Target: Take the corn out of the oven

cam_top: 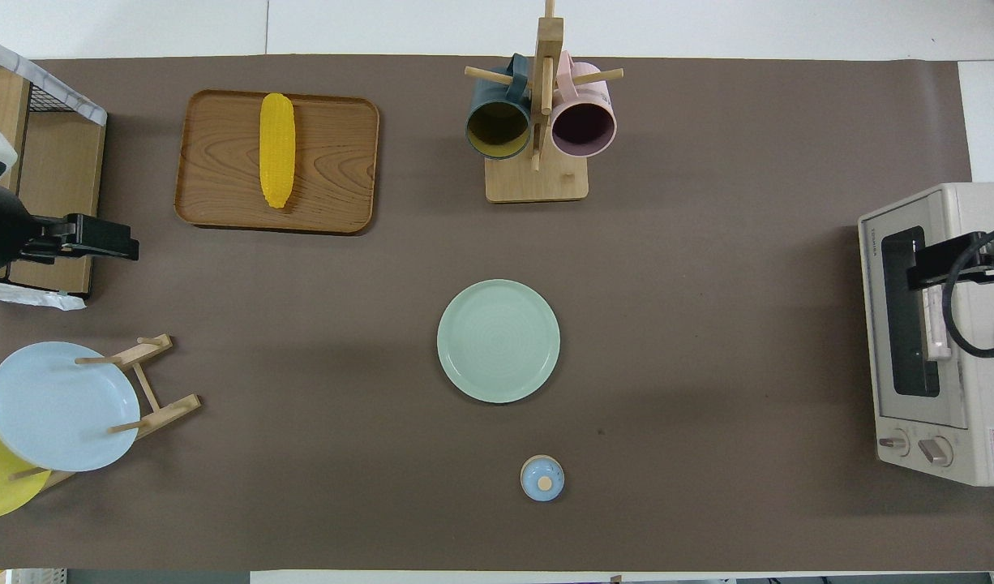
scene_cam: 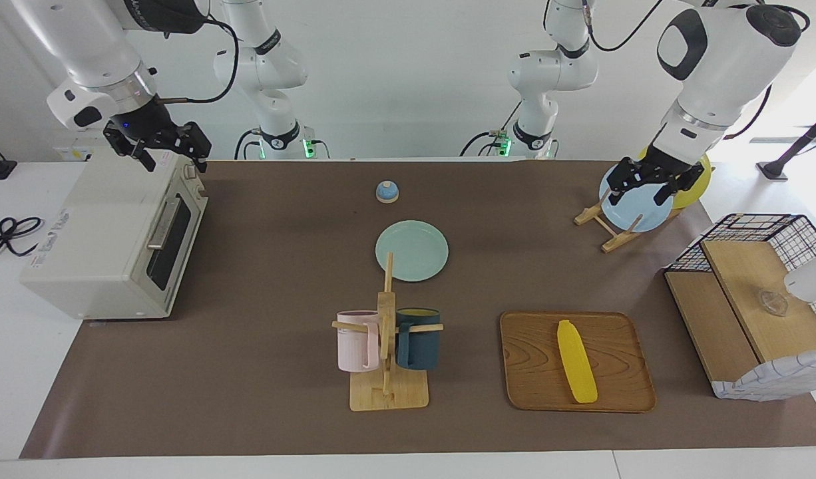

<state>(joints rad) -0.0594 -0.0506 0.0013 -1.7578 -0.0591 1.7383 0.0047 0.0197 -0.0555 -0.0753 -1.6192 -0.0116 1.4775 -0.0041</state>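
Yellow corn [scene_cam: 576, 361] lies flat on the wooden tray [scene_cam: 528, 359], well apart from the oven [scene_cam: 108, 239], whose door is shut. So the job looks done. The right gripper [scene_cam: 156, 145] hangs over the oven's top, jaws apart, holding nothing. The left gripper [scene_cam: 651, 181] hangs high by the wooden shelf, jaws apart too, and waits.
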